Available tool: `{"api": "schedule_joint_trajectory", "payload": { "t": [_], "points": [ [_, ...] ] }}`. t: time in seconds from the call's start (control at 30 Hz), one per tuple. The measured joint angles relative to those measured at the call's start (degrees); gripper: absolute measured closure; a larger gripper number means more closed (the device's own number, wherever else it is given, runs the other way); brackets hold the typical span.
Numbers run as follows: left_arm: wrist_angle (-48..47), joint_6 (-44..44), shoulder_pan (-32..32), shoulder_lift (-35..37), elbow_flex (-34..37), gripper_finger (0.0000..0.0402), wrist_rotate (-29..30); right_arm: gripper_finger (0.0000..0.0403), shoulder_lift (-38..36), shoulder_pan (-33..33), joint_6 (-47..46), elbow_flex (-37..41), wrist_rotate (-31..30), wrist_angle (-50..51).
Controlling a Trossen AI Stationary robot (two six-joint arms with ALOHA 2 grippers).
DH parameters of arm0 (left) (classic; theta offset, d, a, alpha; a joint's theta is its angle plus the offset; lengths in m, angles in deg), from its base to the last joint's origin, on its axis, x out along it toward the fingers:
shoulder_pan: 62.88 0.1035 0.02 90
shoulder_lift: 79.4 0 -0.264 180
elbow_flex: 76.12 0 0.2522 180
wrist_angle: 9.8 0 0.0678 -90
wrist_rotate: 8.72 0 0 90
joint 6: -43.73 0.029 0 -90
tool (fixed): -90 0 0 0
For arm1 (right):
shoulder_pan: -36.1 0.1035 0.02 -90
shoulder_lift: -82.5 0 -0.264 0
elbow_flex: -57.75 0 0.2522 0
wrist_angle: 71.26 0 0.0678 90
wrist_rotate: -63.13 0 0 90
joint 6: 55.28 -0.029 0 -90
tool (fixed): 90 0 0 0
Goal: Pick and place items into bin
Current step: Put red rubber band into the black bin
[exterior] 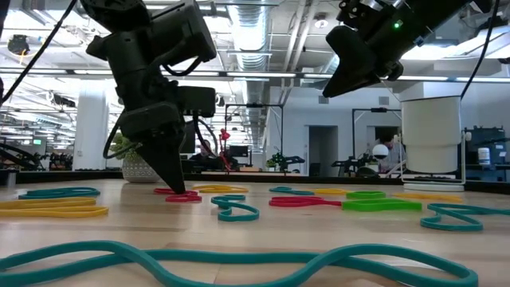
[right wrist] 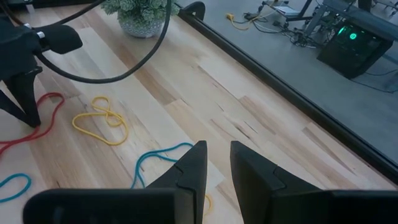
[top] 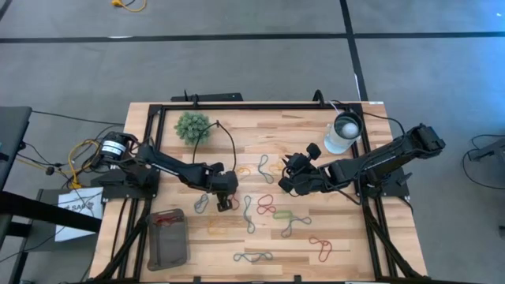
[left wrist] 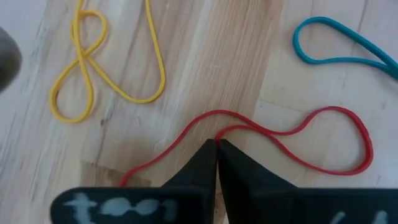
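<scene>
Many rubber-band items lie flat on the wooden table: a yellow one (left wrist: 78,87), a teal one (left wrist: 339,59), a green one (exterior: 374,205). My left gripper (top: 224,202) stands tip-down at the table's middle left, shut on a red band (left wrist: 339,112). The low view shows its tip (exterior: 180,190) right at the tabletop. The dark bin (top: 168,237) rests near the front left corner with something red inside. My right gripper (right wrist: 217,155) hovers above the table's middle right, open, with nothing between its fingers. My left gripper pinches the red band between its two fingertips at the waist where two strands run close together (left wrist: 219,129). The fingers come steeply from above, pointing down. The band lies slack on the table, its loop (left wrist: 367,143) spread out to one side.
A fuzzy green plant ball (top: 192,126) stands at the far left and a white round lamp-like object (top: 343,132) at the far right. A black metal frame (top: 237,105) runs along the table's edges. Loose bands (top: 264,203) are scattered between the arms and toward the near edge.
</scene>
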Motion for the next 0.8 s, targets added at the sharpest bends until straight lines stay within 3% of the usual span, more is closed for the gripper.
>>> {"api": "schedule_joint_trajectory", "payload": {
  "t": [0.1, 0.27, 0.47, 0.67, 0.8],
  "points": [
    [-4.62, -0.1, 0.02, -0.08, -2.85, 0.0401, -0.36, 0.0337, 0.0, -0.02, 0.0, 0.0, -0.02, 0.0],
    [-20.3, -0.1, -0.39, 0.28, -12.49, 0.0401, -0.42, 0.0337, 0.0, -0.02, 0.0, -0.02, -0.07, -0.06],
    [-44.78, -0.36, -1.95, 0.39, -26.36, 0.0401, 3.77, 0.0337, 0.0, -0.03, 0.0, -0.04, -0.11, -0.03],
    [-71.06, -9.76, -5.1, 0.46, -40.69, 0.0401, 8.84, 0.0337, 0.0, -0.01, 0.0, -0.04, -0.1, -0.01],
    [-69.17, -13.32, -7.79, 4.07, -43.31, 0.0401, 3.06, 0.0337, 0.0, 0.0, 0.0, -0.04, -0.09, -0.02]
  ]
}}
